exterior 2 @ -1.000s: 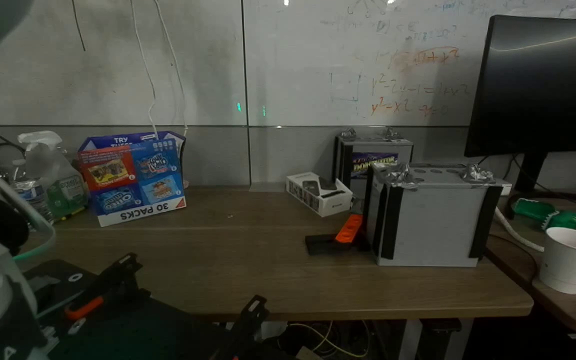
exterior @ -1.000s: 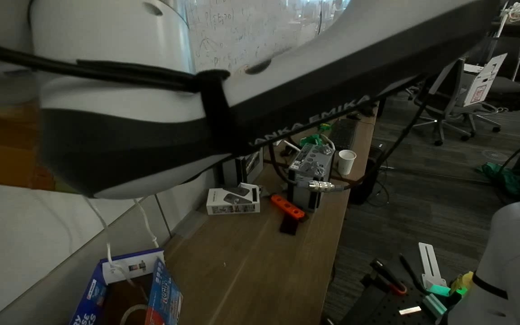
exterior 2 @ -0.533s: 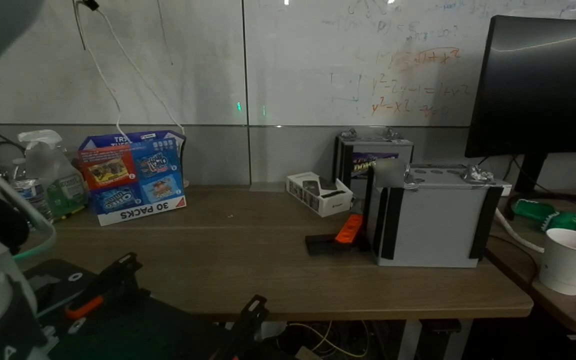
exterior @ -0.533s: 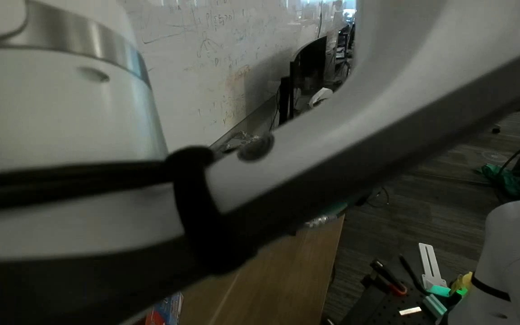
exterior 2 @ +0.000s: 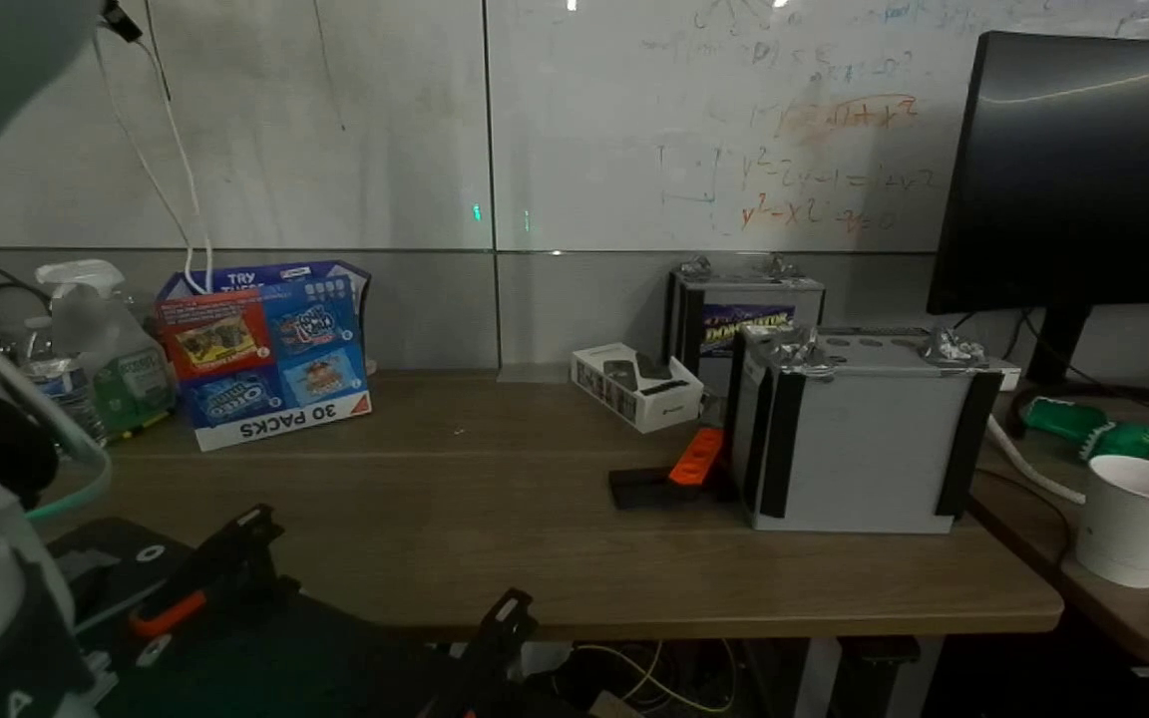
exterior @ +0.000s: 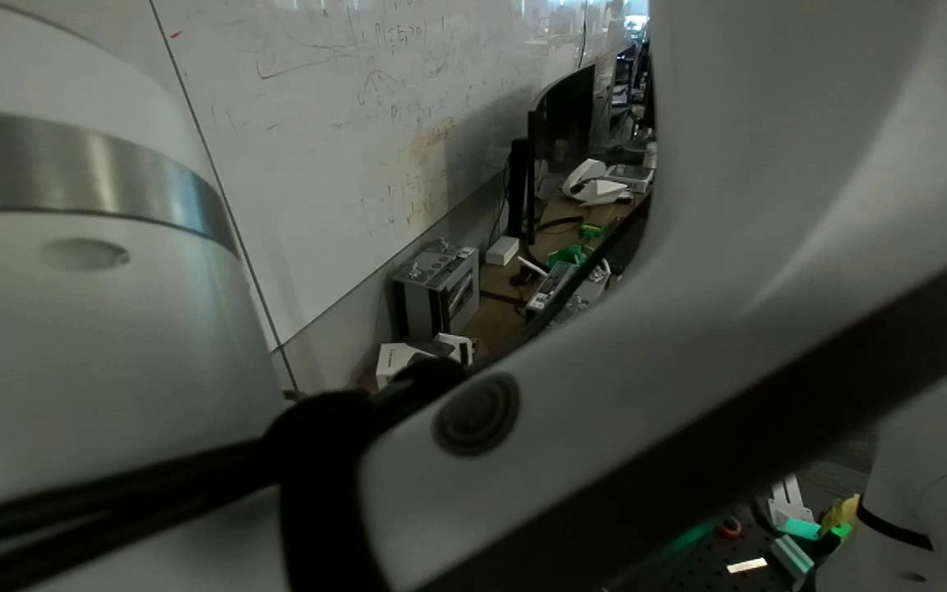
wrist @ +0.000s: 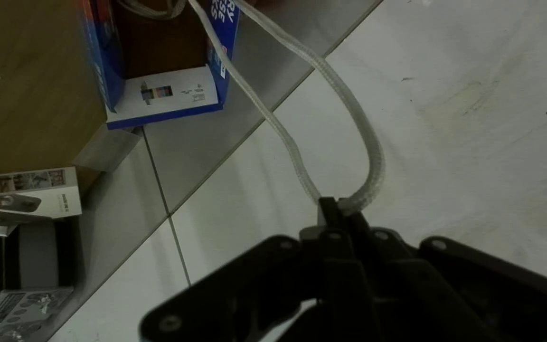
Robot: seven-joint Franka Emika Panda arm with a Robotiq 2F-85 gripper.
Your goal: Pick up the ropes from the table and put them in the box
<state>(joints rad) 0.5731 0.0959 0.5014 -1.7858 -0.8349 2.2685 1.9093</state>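
My gripper [wrist: 340, 205] is shut on the white ropes [wrist: 371, 142], with a strand pinched at its fingertips. In an exterior view only the fingertips [exterior 2: 123, 22] show at the top left, high above the box. Two strands of the ropes [exterior 2: 193, 189] hang from them down into the open top of the blue box [exterior 2: 265, 364]. In the wrist view some rope loops lie inside the box [wrist: 169, 95]. The box stands on the brown wooden table [exterior 2: 495, 568] near the wall. In an exterior view the arm hides the box.
Right of the box are a white carton [exterior 2: 639, 389], an orange tool [exterior 2: 697, 457] and grey boxy devices [exterior 2: 864, 439]. A spray bottle [exterior 2: 121, 349] stands close to its left. The whiteboard wall [exterior 2: 415, 150] rises behind. A paper cup [exterior 2: 1138, 519] and a monitor [exterior 2: 1083, 179] are farther right.
The gripper has come into view at the top and moved left. The hanging rope strands have shifted left over the box. The arm has moved and now covers the box in an exterior view.
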